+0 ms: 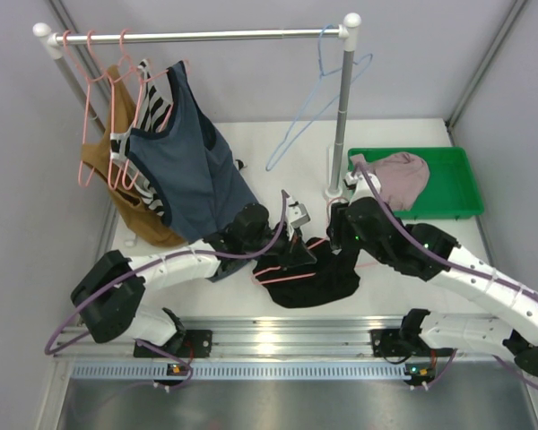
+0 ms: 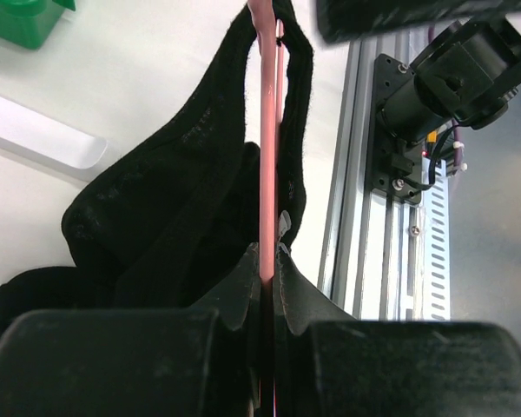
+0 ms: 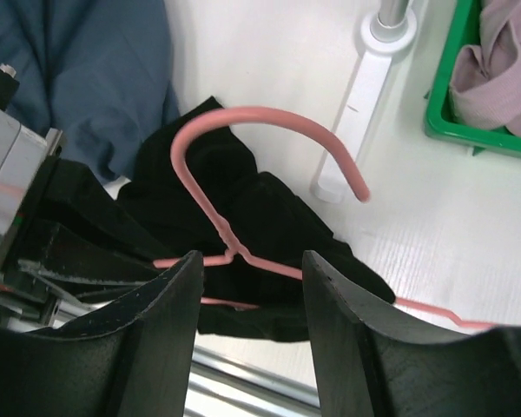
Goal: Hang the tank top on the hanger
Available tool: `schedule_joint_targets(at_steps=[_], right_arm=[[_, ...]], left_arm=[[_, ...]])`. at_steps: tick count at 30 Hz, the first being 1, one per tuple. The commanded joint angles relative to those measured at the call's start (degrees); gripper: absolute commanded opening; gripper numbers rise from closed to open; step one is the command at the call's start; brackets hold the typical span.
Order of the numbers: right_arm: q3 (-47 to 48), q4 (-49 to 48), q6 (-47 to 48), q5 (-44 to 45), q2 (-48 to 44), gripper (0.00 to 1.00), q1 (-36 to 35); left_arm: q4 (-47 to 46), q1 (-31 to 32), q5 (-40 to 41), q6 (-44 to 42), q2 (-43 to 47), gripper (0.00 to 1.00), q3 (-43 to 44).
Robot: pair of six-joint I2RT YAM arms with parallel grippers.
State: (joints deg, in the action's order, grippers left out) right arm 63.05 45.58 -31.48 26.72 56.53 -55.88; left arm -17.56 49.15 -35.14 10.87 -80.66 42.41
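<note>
The black tank top [image 1: 318, 282] lies crumpled on the table in front of both arms, with the salmon-pink hanger [image 1: 282, 268] threaded into it. My left gripper [image 2: 269, 265] is shut on the hanger's wire [image 2: 267, 130], and black fabric [image 2: 182, 200] drapes round the wire just beyond the jaws. From the right, my right gripper [image 3: 252, 261] stands open just above the hanger's neck, holding nothing. The hook [image 3: 252, 113] curls up free over the tank top [image 3: 269, 217]. In the top view the two grippers [image 1: 298, 246] [image 1: 334, 242] meet over the garment.
A rail at the back carries spare pink hangers [image 1: 94, 98], a slate-blue tank top [image 1: 193, 170] and a light-blue hanger [image 1: 318, 98]. The rack post's foot [image 3: 365, 104] stands close behind. A green tray [image 1: 457, 193] holds a mauve garment [image 1: 399, 175]. An aluminium rail [image 1: 269, 336] runs along the near edge.
</note>
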Motion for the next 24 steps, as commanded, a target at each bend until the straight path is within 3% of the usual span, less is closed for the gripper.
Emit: schedule_joint_targets(at_steps=[1, 8, 14, 16, 20, 24], right_arm=[[-1.3, -7.2, 2.3, -0.8, 1.3, 0.50, -0.7], [-1.9, -8.1, 2.0, 2.6, 6.7, 0.44, -0.7], [-4.2, -9.6, 1.5, 4.1, 6.1, 0.24, -0.7], [-4.9, -9.6, 0.8, 5.2, 6.3, 0.09, -0.7], [-6.4, -10.1, 0.5, 6.4, 6.0, 0.00, -0.8], [-8.0, -11.0, 0.5, 7.2, 5.5, 0.00, -1.2]], left_arm=[[-3.9, 0.7, -1.6, -0.5, -0.3, 0.00, 3.0], [-2.9, 1.3, -1.3, -1.2, -0.7, 0.00, 3.7], [-2.5, 1.7, -0.8, -1.1, -1.3, 0.00, 3.8], [-1.9, 1.7, -0.6, -0.9, -1.6, 0.00, 4.1], [-0.6, 1.7, 1.3, 0.8, -2.3, 0.00, 4.6], [-0.3, 1.7, 6.1, 3.8, -1.8, 0.20, 4.3]])
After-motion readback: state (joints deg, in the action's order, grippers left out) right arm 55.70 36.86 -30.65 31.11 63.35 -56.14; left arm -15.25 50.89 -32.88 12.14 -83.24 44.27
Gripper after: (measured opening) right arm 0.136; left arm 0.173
